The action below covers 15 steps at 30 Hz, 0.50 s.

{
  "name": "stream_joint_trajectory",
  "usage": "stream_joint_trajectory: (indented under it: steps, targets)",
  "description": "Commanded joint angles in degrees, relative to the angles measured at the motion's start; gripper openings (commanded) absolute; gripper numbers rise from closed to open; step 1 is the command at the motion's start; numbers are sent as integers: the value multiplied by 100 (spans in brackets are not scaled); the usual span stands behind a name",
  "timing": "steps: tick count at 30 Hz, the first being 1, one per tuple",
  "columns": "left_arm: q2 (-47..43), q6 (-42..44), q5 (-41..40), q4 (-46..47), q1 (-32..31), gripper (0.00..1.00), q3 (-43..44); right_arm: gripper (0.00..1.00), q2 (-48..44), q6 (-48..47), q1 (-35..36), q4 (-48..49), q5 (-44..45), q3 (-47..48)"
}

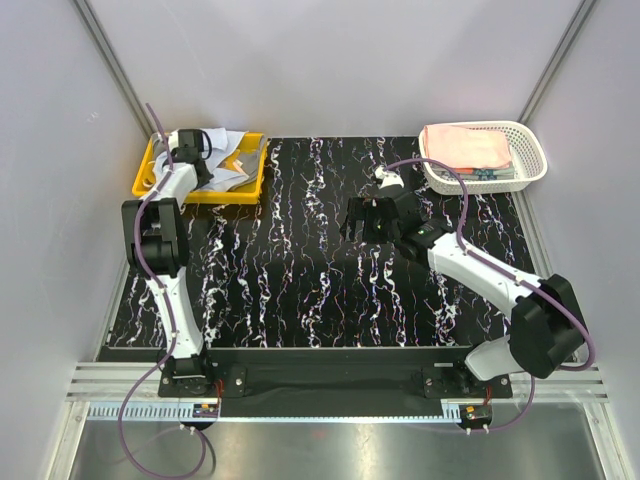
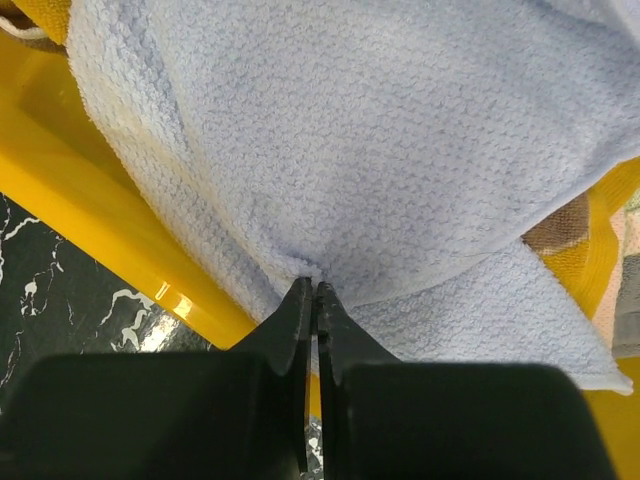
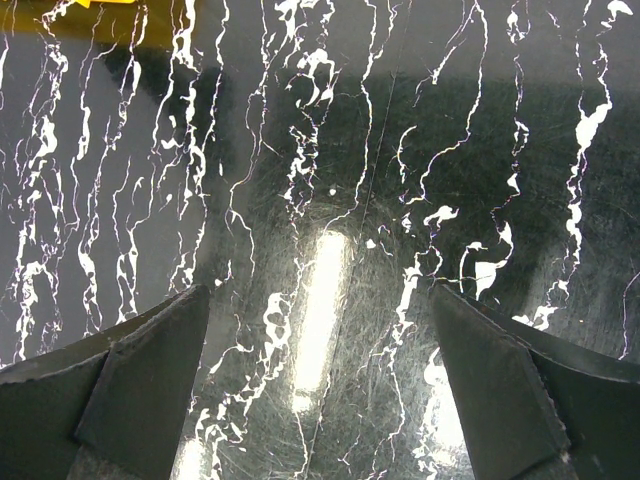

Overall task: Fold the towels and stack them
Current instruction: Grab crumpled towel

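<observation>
Your left gripper (image 2: pixel 315 290) has its black jaws pressed together on a puckered pinch of the light blue waffle-weave towel (image 2: pixel 380 150). The towel lies soft and rumpled in the glossy yellow plastic tray (image 2: pixel 90 200), at the upper left of the top view. Your right gripper (image 3: pixel 320 300) hangs with its jaws wide apart over the shiny black, white-veined marble tabletop (image 3: pixel 330 130). A folded pink towel (image 1: pixel 465 148) sits in the white lattice basket (image 1: pixel 532 165) at the upper right. Plain grey walls enclose the table.
</observation>
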Motion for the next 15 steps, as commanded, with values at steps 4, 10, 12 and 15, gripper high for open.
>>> stream_joint_trajectory:
  steps: [4,10,12,15]
  targets:
    - [-601,36,186,252,14,0,378,100,53,33,-15,243,-152,96]
    - [-1233,273,265,428,-258,0,378,100,36,-29,-6,251,-109,201]
    - [-1392,317,239,446,-389,0,387,100,27,-64,-6,208,-82,245]
    - [-1691,396,195,437,-608,0,396,100,-8,-108,-6,155,6,333]
